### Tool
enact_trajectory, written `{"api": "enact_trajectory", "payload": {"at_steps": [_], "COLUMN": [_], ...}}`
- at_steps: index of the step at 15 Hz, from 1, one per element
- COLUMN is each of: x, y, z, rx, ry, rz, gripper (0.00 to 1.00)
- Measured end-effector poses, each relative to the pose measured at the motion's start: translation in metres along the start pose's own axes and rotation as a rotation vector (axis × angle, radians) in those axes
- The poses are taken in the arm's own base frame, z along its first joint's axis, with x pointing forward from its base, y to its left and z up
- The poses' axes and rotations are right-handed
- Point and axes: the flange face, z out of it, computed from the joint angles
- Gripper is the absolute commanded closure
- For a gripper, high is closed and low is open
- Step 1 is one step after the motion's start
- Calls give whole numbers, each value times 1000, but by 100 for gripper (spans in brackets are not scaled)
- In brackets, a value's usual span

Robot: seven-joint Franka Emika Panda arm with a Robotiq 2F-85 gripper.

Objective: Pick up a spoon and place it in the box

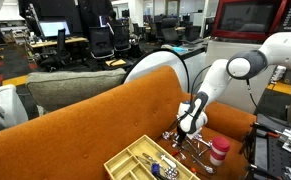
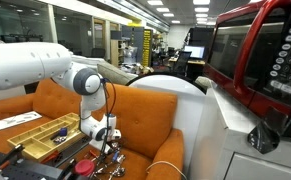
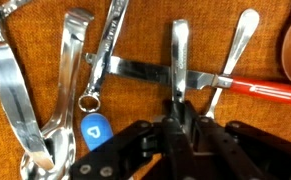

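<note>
Carefully did it: seat the grip before lifting

Across the wrist view, left to right, you had large steel utensils (image 3: 15, 95), a ring-ended tool (image 3: 105, 45), a steel handle (image 3: 179, 50) and a second spoon (image 3: 242, 35) on the orange seat (image 3: 145, 25). Your gripper (image 3: 180, 118) straddled that steel handle, jaws drawn close about it; whether they pinched it I could not tell. You did best to grip squarely, rise straight and clear the knife (image 3: 135, 68) crossing it. The box (image 1: 125, 150) sat by the seat's front edge, left of the gripper in an exterior view.
</note>
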Motion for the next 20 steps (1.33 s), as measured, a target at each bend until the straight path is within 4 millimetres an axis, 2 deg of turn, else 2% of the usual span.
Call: {"api": "enact_trajectory", "payload": {"at_steps": [8, 11, 13, 15, 20], "x": [-11, -23, -30, -35, -50], "y": [14, 4, -11, -29, -72], "z": [0, -8, -24, -50, -134], "rx": [33, 49, 62, 71, 85], "ry": [12, 13, 28, 45, 76], "rz": [-8, -82, -143, -199, -323], "gripper": [97, 97, 97, 97, 97]}}
